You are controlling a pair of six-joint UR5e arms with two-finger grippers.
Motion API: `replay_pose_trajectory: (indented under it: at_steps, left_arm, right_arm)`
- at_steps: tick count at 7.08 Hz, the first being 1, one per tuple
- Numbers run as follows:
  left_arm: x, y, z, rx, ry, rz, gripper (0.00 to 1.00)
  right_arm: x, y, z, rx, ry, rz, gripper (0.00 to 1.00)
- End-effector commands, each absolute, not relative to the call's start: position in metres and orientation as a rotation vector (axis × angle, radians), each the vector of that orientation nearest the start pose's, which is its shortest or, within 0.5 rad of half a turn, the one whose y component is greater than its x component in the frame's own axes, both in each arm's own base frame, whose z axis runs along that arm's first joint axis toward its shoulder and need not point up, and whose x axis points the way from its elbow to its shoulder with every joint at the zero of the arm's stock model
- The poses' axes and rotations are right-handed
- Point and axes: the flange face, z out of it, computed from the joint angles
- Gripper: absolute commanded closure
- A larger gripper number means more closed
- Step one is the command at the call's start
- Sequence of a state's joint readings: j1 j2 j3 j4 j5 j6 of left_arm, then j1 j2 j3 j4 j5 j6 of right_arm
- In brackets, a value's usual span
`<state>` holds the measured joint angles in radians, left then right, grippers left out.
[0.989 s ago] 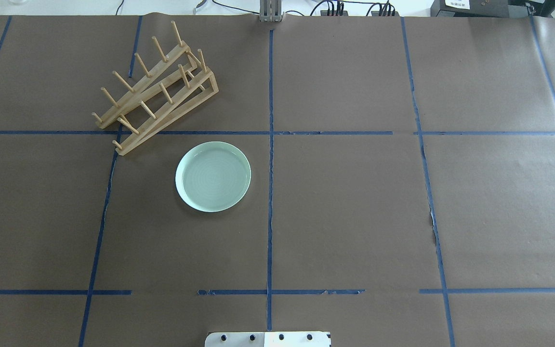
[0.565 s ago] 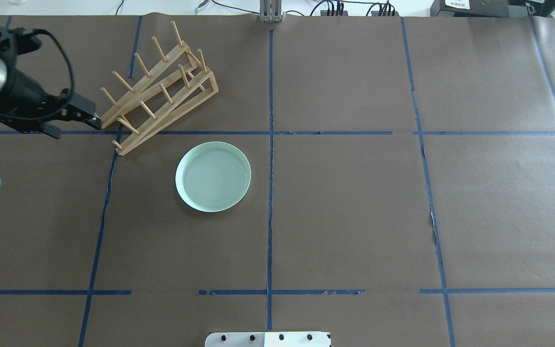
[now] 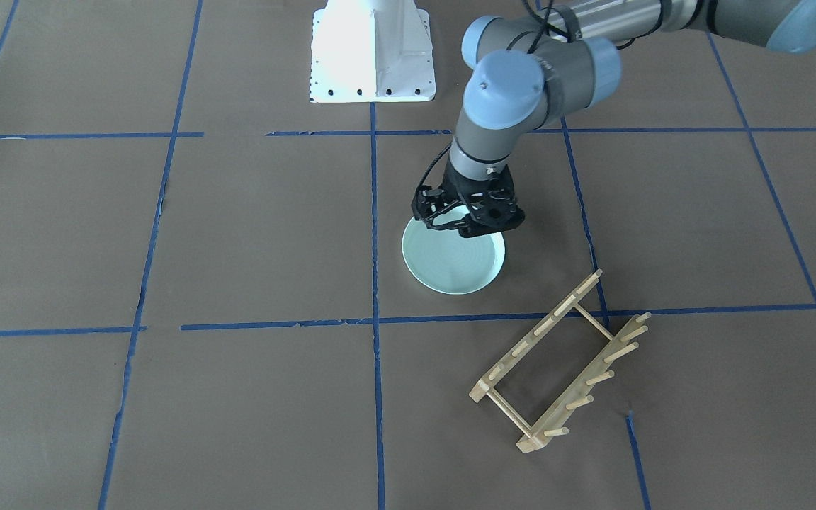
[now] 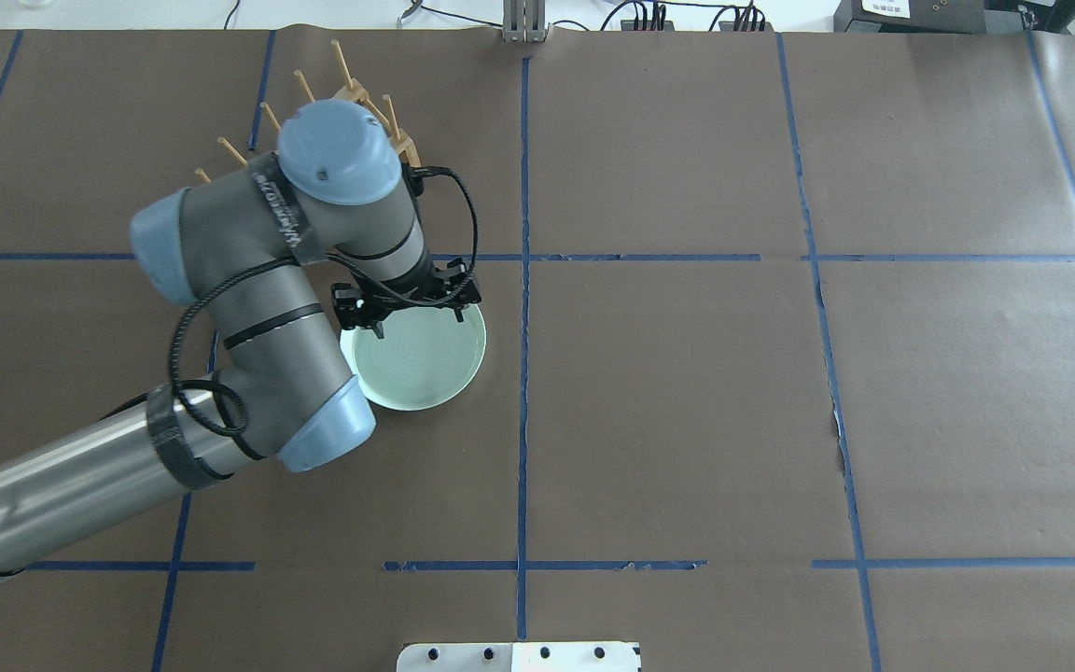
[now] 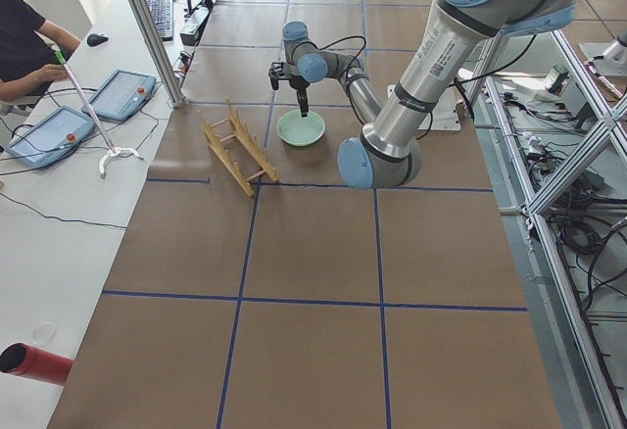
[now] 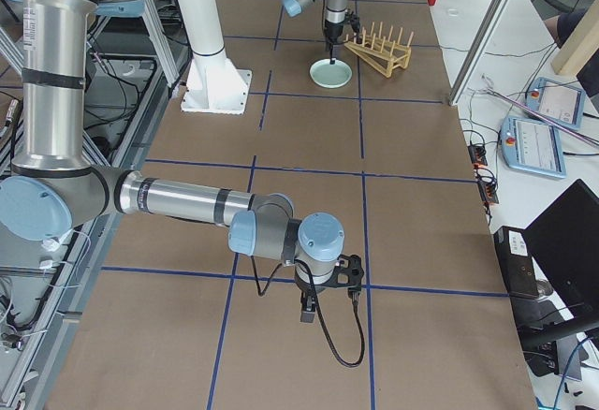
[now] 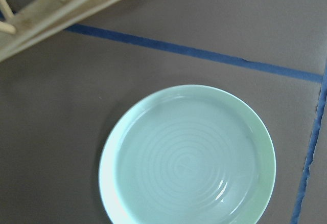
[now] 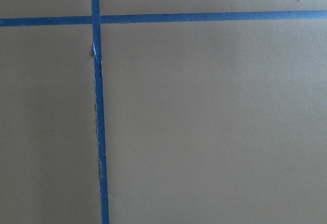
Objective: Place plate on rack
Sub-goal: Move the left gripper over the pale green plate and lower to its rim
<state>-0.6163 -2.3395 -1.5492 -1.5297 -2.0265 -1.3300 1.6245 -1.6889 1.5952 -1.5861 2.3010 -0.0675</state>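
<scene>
Brown paper table (image 4: 687, 420): left gripper (image 4: 409, 317), wide open and empty, hovers over the flat plate (image 4: 421, 369), likely to grasp it; rack (image 3: 537, 333) nearby.

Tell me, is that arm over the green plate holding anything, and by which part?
Nothing yet. The left end effector hovers open over the plate, which lies flat on the table.
</scene>
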Motion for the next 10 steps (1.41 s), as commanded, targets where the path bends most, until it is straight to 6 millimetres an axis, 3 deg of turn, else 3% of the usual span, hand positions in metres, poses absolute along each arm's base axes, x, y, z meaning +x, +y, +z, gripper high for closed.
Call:
replay_pose_trajectory:
  at_steps: [1,2,3,4,8,9,10]
  left_arm:
    - [0.579,-0.5,0.196,-0.123,0.762,-0.201,0.07]
    - [0.595,-0.49,0.195,-0.036,0.742,-0.195,0.11]
    - [0.604,-0.492,0.199,0.012,0.728,-0.187,0.17]
    - [0.614,-0.486,0.202,0.021,0.735,-0.151,0.18]
    - [0.625,-0.482,0.21,0.022,0.741,-0.135,0.43]
    - [0.624,-0.482,0.209,0.023,0.744,-0.135,0.76]
    - [0.625,-0.481,0.208,0.021,0.746,-0.134,1.0]
  right_arm:
    - [0.09,-0.427,0.706,-0.06,-0.734,0.027,0.0]
    - [0.09,-0.427,0.706,-0.06,-0.734,0.027,0.0]
    - [0.09,-0.427,0.706,-0.06,-0.734,0.027,0.0]
    - [0.09,-0.427,0.707,-0.061,-0.734,0.027,0.0]
    - [0.09,-0.427,0.706,-0.06,-0.734,0.027,0.0]
    - [0.09,-0.427,0.706,-0.06,-0.734,0.027,0.0]
    - [0.09,-0.427,0.706,-0.06,-0.734,0.027,0.0]
